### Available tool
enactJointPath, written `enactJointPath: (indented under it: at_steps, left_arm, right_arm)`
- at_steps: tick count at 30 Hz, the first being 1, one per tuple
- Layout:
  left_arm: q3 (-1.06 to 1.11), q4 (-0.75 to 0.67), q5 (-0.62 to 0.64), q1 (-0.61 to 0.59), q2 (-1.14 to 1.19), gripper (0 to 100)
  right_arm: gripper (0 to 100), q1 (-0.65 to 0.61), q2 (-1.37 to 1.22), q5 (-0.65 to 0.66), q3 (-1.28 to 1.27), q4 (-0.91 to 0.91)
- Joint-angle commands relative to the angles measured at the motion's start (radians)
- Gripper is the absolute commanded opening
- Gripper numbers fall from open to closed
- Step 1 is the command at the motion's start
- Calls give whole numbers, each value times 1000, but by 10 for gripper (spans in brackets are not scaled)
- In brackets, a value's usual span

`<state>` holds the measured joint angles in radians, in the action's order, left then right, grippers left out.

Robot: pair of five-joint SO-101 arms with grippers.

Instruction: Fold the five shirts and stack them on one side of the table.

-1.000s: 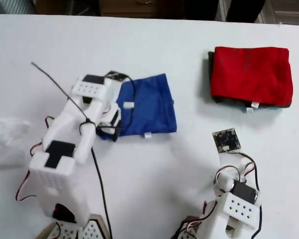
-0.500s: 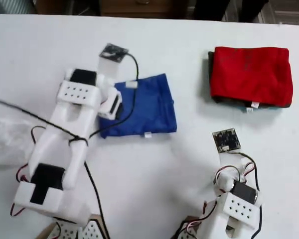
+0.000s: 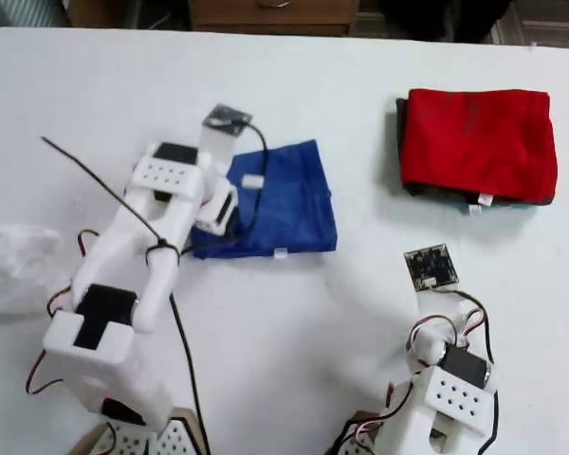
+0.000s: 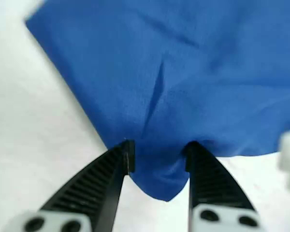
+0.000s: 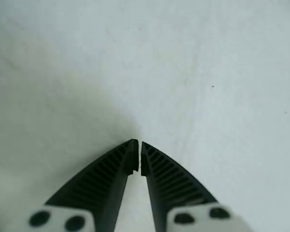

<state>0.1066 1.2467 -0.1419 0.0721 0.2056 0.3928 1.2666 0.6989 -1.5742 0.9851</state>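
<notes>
A folded blue shirt (image 3: pixel 284 201) lies left of the table's middle. My left gripper (image 3: pixel 216 210) is at its left edge. In the left wrist view the left gripper (image 4: pixel 159 155) is open, with the blue shirt's (image 4: pixel 183 72) edge bulging between its two fingers. At the back right a folded red shirt (image 3: pixel 479 140) tops a stack of darker folded shirts (image 3: pixel 404 152). The right arm (image 3: pixel 446 393) rests at the front right. My right gripper (image 5: pixel 139 157) is shut over bare white table, holding nothing.
Crumpled clear plastic (image 3: pixel 9 270) lies at the table's left edge. The left arm's black cable (image 3: pixel 95 185) sticks out to the far left. Bare white tabletop (image 3: pixel 294 322) spreads between the blue shirt and the right arm.
The left arm swung toward the far side half a second ago and has come back nearer, its gripper again at the blue shirt's left edge. The right arm and the stack kept still.
</notes>
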Motion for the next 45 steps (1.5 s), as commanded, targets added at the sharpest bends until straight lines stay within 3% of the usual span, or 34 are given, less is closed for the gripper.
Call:
enactJointPath:
  at_steps: [1,4,10,14,18,25,28,32,38,45]
  left_arm:
    - [-189,140,-2,8,-11,191]
    - [-354,287,-5,3,-11,191]
    - [-590,526,-9,0,-11,191]
    - [-538,532,-11,-63,-26,191]
    - [-389,517,-58,-140,-152,191]
    - [108,261,-129,-362,-520,192]
    - [371,101,-150,-463,-594,194]
    - [601,-66,-152,-568,-600,194]
    - [760,-215,-152,-608,-600,192]
    - [889,-350,-144,-611,-608,191]
  right_arm:
    - [21,1,16,-2,5,2]
    - [31,-1,15,5,18,2]
    - [214,12,-42,2,269,153]
    - [178,-51,-180,-44,598,305]
    - [170,-226,-458,-143,887,492]
    - [170,-604,-974,-394,1287,558]
    - [170,-693,-1178,-491,1479,556]
    - [189,-704,-1432,-559,1777,576]
    - [367,-705,-1797,-551,2200,700]
    - [368,-679,-2109,-559,2524,713]
